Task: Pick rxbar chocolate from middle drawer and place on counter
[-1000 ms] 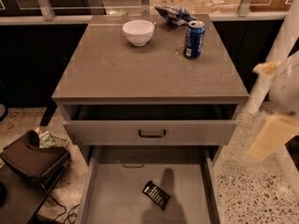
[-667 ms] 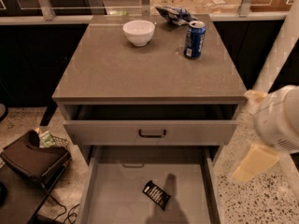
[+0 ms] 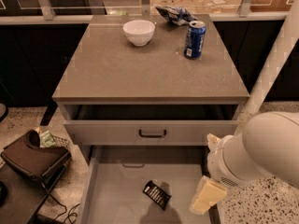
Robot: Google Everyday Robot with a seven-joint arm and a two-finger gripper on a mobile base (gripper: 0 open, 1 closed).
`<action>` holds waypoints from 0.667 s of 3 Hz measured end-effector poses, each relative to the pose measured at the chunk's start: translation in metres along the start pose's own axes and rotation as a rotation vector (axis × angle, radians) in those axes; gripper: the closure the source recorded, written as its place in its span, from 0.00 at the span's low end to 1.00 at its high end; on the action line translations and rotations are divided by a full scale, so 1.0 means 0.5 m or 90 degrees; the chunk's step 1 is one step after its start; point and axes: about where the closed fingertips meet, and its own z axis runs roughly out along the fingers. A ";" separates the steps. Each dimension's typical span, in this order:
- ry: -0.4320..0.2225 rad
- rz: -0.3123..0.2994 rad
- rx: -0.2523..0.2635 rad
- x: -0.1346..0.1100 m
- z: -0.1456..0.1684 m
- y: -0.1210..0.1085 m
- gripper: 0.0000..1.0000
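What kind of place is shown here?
Probably an office kitchenette or snack area: a counter bears a white bowl, soda can and snack bag. The gripper hangs lower right, by the open middle drawer.

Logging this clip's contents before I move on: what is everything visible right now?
counter: one, grey-brown, cabinet top
bowl: one, white, back of counter
soda can: one, blue, upright, back right of counter
snack bag: one, blue and silver, counter's rear edge
upper drawer: one, grey, dark handle, under counter
middle drawer: one, grey, pulled out
rxbar chocolate: one, black, flat on middle drawer floor
bag: one, dark, floor at left
arm: one, white, lower right
tool: one, cream, over middle drawer's right edge
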 end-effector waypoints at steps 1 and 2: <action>0.000 0.000 0.000 0.000 0.000 0.000 0.00; 0.017 0.005 0.011 -0.007 0.014 -0.007 0.00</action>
